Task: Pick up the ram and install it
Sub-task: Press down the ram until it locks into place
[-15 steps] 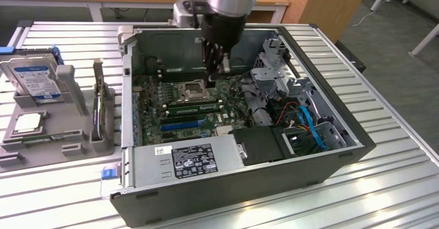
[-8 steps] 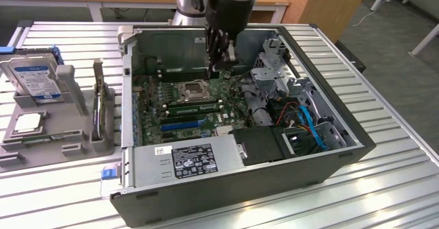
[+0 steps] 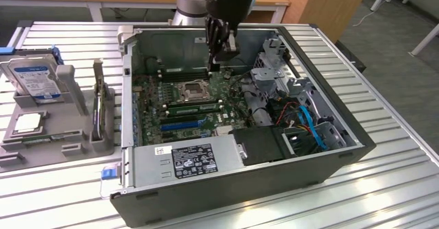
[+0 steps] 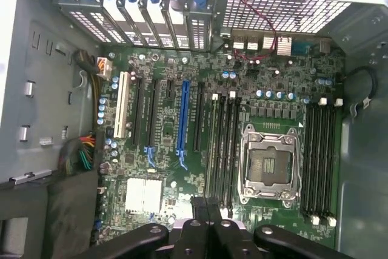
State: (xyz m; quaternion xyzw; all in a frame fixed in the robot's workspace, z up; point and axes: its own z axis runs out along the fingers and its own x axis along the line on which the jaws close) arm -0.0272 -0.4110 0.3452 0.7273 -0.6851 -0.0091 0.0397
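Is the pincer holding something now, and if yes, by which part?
Nothing is held: the pincer is shut with nothing between its fingers, above the motherboard.

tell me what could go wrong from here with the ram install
The shut fingers hang over the motherboard right by the open processor socket; sideways drift could hit its exposed contacts. The memory slots are narrow and closely packed, so slight misalignment could miss one.
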